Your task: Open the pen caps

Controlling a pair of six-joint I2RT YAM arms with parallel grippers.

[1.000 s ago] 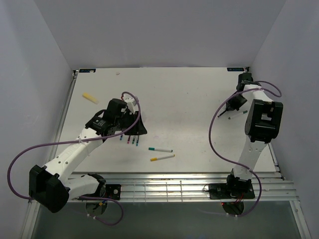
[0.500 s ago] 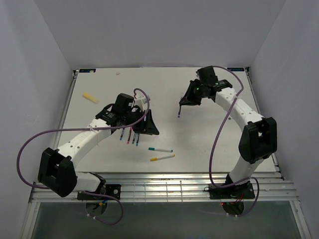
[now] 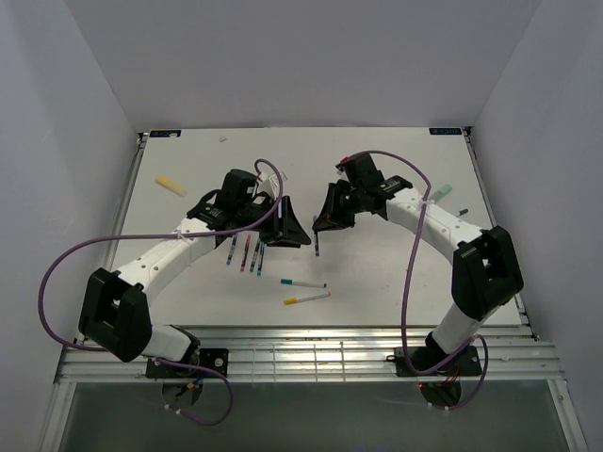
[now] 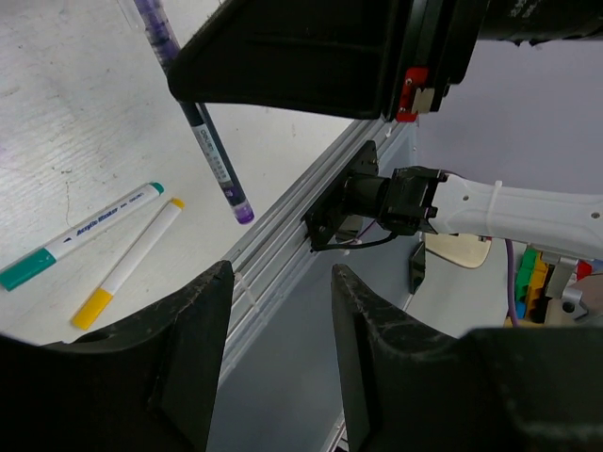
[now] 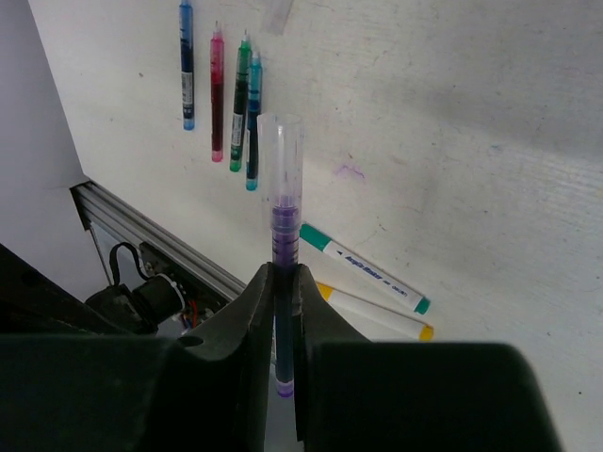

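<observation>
Four dark pens (image 3: 246,253) with coloured ends lie side by side on the table (image 3: 377,273), just near of the left arm. Right of them, nearer still, lie two white pens, one green-capped (image 3: 302,282) and one yellow-capped (image 3: 308,298). A yellow highlighter (image 3: 171,185) sits at the far left and a pale-green one (image 3: 445,191) far right, the latter right beside the right arm.

The right gripper (image 5: 283,273) is clamped tight on a dark purple pen (image 5: 283,240), lifted off the table at mid-table. Its clear cap (image 5: 280,151) is on, past the fingers. The left gripper (image 4: 281,282) hovers just left of it, fingers moderately apart with nothing between them; the pen hangs beyond its fingertips, untouched.
</observation>
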